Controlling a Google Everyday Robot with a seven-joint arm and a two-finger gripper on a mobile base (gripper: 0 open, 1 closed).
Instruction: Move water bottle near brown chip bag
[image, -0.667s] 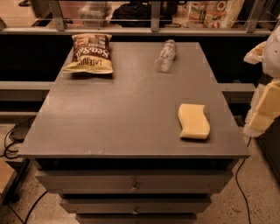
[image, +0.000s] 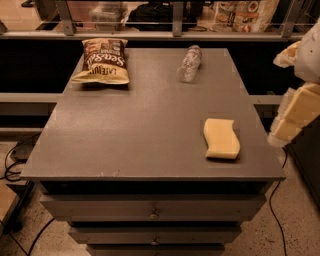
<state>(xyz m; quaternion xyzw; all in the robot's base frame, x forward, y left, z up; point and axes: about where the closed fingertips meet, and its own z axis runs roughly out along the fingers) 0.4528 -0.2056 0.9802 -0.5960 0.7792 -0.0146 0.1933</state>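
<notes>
The water bottle (image: 189, 63) is a small clear crinkled bottle lying on its side at the far middle-right of the grey table (image: 140, 135). The brown chip bag (image: 102, 61) lies flat at the far left corner, dark brown on top with a yellow-tan lower band. About a bag's width of bare table separates them. My gripper (image: 295, 112) shows as pale blocky arm parts at the right edge of the camera view, beyond the table's right side and well clear of both objects. Nothing is seen in it.
A yellow wavy sponge (image: 221, 138) lies near the table's front right. Drawers (image: 152, 212) sit under the tabletop. A metal rail (image: 175, 20) and shelves with packages run behind the table. Cables (image: 12, 165) trail on the floor at left.
</notes>
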